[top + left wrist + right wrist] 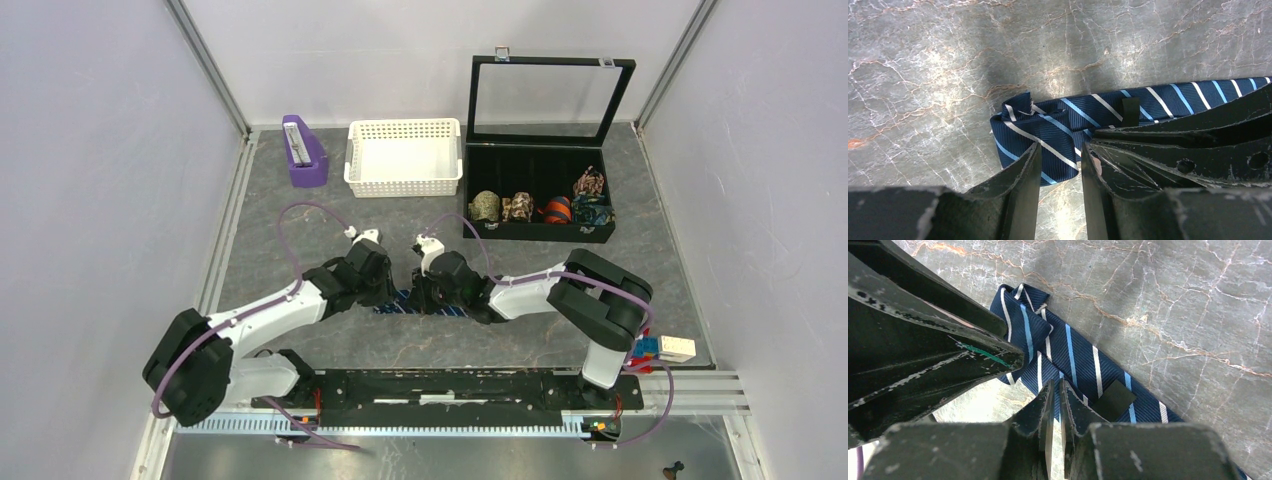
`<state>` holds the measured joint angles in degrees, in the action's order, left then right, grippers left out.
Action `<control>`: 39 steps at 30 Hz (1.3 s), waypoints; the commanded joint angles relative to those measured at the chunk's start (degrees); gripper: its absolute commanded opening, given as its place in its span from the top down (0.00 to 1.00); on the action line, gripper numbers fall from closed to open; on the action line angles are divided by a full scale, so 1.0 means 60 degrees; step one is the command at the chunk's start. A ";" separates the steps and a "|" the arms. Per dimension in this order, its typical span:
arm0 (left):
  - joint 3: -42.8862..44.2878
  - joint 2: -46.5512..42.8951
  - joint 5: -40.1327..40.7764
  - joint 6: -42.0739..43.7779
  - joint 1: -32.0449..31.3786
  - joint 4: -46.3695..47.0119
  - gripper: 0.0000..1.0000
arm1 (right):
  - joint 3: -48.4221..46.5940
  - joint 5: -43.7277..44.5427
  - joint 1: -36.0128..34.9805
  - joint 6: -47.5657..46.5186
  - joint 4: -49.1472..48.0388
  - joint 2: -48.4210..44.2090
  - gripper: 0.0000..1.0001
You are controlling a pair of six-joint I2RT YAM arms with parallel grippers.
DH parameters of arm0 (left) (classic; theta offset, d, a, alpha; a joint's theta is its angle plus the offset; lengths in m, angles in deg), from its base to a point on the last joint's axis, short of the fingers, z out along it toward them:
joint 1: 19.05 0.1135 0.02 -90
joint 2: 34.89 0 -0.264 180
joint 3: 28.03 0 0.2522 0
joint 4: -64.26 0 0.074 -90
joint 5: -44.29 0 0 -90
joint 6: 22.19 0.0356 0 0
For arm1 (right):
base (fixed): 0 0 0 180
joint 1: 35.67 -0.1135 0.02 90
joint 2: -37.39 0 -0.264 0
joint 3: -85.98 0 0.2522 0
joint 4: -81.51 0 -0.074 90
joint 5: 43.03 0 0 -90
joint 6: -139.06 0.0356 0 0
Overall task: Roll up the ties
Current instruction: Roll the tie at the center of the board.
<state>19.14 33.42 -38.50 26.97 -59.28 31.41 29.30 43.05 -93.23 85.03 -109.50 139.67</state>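
The tie is dark navy with thin light-blue and white stripes. It lies flat on the grey marbled table, its left end folded over into a loose first turn. A black label crosses the strip. My left gripper is open, with its tips at the near edge of the folded end and bare table showing between the fingers. My right gripper is shut on the near edge of the tie, just right of the fold. In the top view both grippers meet over the tie at mid-table.
At the back right a black display box stands with its lid up, holding several patterned rolls. A white basket and a purple metronome stand at the back. Coloured blocks lie by the right arm's base.
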 commanded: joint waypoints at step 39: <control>-0.1575 -0.3190 0.0386 -0.0897 -0.0035 0.0981 0.27 | 0.0397 -0.1851 0.0291 0.2199 -0.2932 0.0195 0.69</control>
<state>7.86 15.89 -36.58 21.79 -59.28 39.45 32.49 30.42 -91.48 98.75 -125.78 141.50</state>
